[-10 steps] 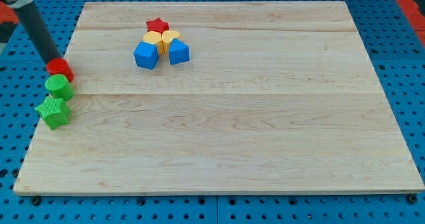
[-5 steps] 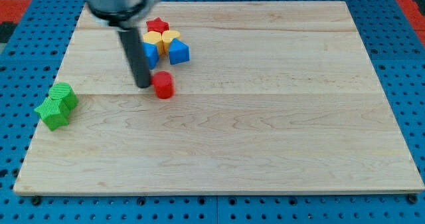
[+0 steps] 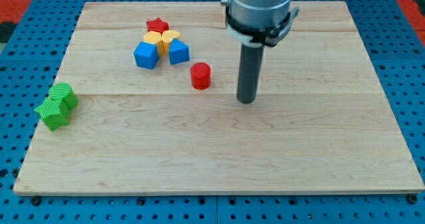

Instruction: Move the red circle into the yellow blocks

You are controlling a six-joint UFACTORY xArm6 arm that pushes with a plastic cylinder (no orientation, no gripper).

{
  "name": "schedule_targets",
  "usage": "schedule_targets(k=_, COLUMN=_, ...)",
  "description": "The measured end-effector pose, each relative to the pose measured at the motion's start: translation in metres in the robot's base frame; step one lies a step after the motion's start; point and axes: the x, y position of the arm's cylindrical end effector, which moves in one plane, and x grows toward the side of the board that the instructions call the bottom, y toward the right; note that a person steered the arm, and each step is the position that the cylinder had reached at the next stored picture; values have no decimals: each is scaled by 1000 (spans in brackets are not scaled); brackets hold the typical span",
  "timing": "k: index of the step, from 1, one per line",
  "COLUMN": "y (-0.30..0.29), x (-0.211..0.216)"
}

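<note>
The red circle (image 3: 200, 76) stands on the wooden board, below and right of a cluster of blocks. The cluster holds two yellow blocks (image 3: 163, 39), a red star (image 3: 157, 25), a blue cube (image 3: 146, 54) and a second blue block (image 3: 178, 52). My tip (image 3: 247, 100) rests on the board to the right of the red circle and a little lower, with a clear gap between them. The rod rises toward the view's top.
A green star (image 3: 52, 112) and another green block (image 3: 64, 94) sit touching at the board's left edge. The wooden board (image 3: 265, 157) lies on a blue pegboard surface.
The red circle has been carried from the board's left edge rightward past the cluster. My tip has crossed from the circle's left to its right side.
</note>
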Motion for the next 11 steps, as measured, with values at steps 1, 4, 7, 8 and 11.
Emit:
schedule_targets(k=1, y=-58, x=-1)
schedule_targets(k=4, y=-28, x=-87)
schedule_targets(k=7, y=-73, x=-67)
schedule_targets(k=8, y=-75, x=-67)
schedule_targets(k=11, y=-80, x=-84)
